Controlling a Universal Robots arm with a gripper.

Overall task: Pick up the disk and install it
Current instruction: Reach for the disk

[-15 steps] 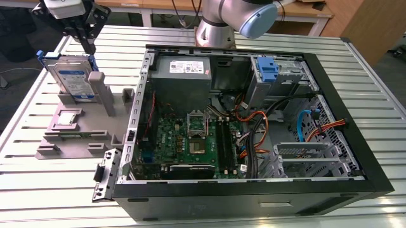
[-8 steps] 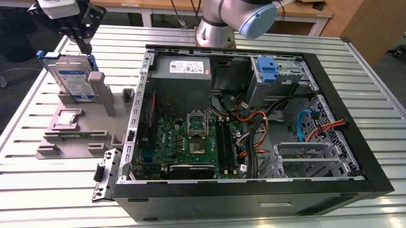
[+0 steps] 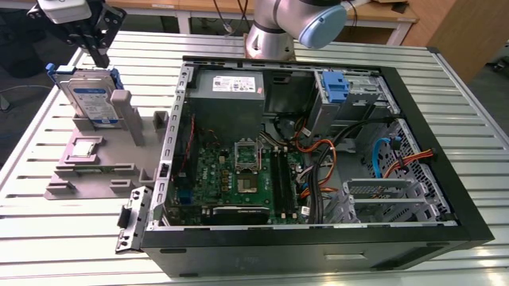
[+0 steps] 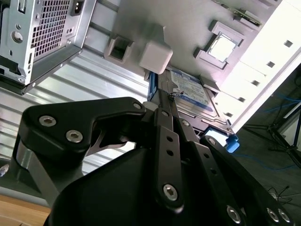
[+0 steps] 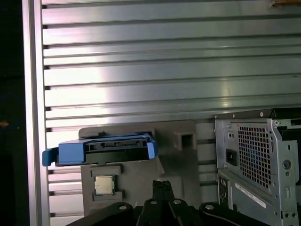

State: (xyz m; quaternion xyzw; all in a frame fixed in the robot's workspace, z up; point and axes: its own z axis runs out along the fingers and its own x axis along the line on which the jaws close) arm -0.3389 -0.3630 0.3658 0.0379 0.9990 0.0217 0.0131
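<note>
Desk (image 3: 47, 250): slatted aluminium top that carries every item listed here.

Computer case (image 3: 318, 253): black tower lying on its side with the panel off, nearest the exterior camera. Inside are a green motherboard (image 3: 238, 179), orange cables (image 3: 322, 155) and a grey metal cage (image 3: 382, 199) toward the exterior view's right. Against the far wall are a grey power supply (image 3: 230, 89) with a white sticker and a blue ribbed tab (image 3: 338, 86).

Fixture (image 3: 80, 179) (image 5: 136, 174) (image 4: 188, 28): grey moulded plate flat on the desk, just beside the case on the exterior view's left. A processor chip (image 3: 83, 149) (image 5: 103, 185) (image 4: 225, 45) sits in a square recess in it.

Disk (image 3: 94, 98) (image 5: 106, 148) (image 4: 190, 92): silver drive with a white-and-blue label, framed by a blue carrier. It stands on edge at the fixture's far end, next to a grey post (image 3: 127, 113) — outside the case, not installed.

Tool (image 3: 102, 59) (image 4: 164, 99) (image 5: 162, 184): black fingers clenched together with nothing between them. The tips hang close over the disk's upper edge — whether they touch it cannot be told.

Arm base (image 3: 270, 36): grey column with a blue-capped joint, on the far side of the desk behind the case.
</note>
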